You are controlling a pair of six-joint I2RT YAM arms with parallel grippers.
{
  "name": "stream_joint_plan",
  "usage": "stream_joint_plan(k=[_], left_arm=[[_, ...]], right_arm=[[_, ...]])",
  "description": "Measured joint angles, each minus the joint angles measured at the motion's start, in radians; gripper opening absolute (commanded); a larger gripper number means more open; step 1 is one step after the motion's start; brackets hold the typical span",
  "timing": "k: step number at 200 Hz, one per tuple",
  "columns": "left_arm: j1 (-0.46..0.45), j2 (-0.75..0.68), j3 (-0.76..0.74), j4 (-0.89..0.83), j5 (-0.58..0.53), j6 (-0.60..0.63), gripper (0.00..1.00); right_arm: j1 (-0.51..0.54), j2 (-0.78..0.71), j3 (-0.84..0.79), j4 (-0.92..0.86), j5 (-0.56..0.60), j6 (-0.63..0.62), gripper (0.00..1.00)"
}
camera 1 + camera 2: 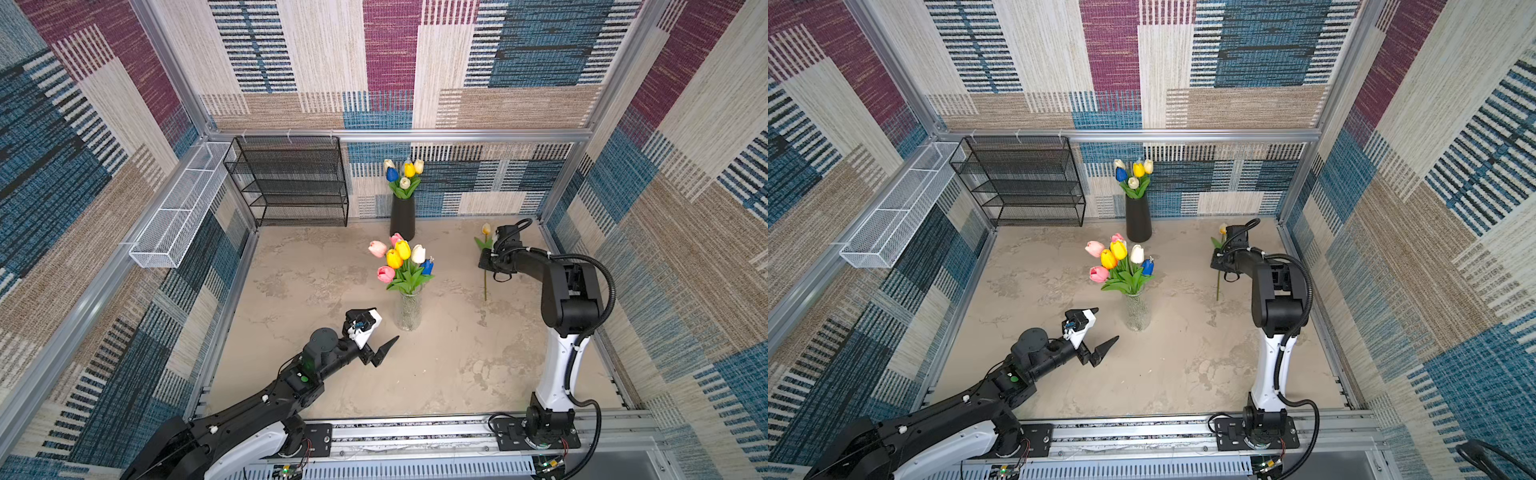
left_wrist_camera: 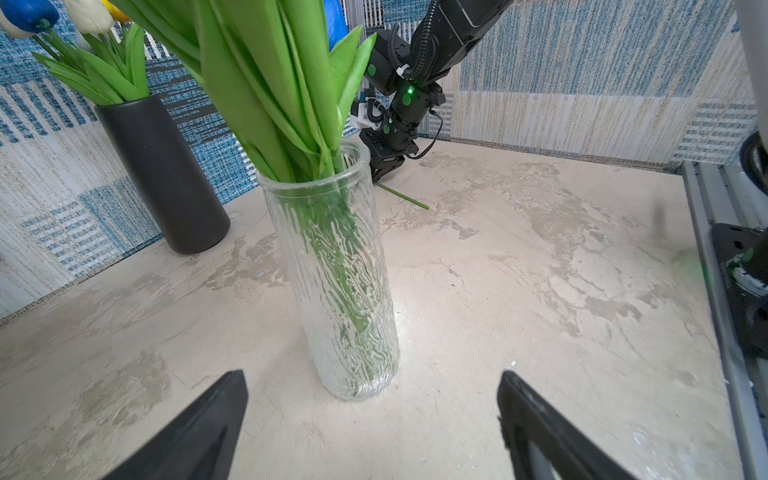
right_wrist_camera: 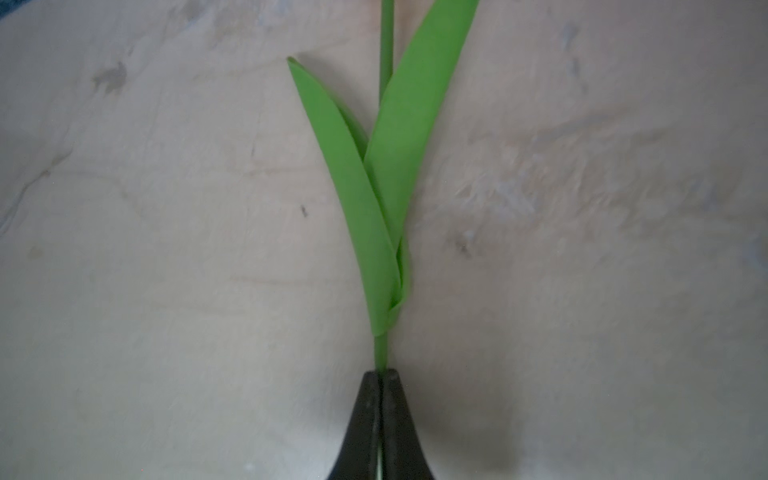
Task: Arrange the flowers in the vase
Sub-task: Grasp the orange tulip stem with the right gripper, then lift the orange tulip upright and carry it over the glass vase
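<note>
Right wrist view, right pincer (image 3: 381, 375) clamped on tulip stem (image 3: 381, 353); left pincer (image 2: 372, 376) wide apart

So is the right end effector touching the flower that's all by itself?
Touching. The right wrist view shows the right end effector shut tight on the flower's green stem, just below its leaves.

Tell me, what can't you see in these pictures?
- Head of the loose tulip: cut off by the right wrist view's edge; tiny in both top views.
- The right gripper: shut on its stem; in both top views its own wrist hides the tips.
- Stems in the black vase: hidden by its dark wall.
</note>
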Motion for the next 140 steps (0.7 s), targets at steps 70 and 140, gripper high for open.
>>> stream_joint_plan(k=[70,140], left_arm=[[0.000,0.000,0.000,0.000,0.000,0.000,0.97],[0.000,0.009,0.000,0.002,0.000,0.000,0.96]], right_arm=[[0.084,-0.460,-0.383,0.426,-0.388,0.037,0.00],[0.265,-0.933,-0.873,1.421,-0.515,0.238,0.00]])
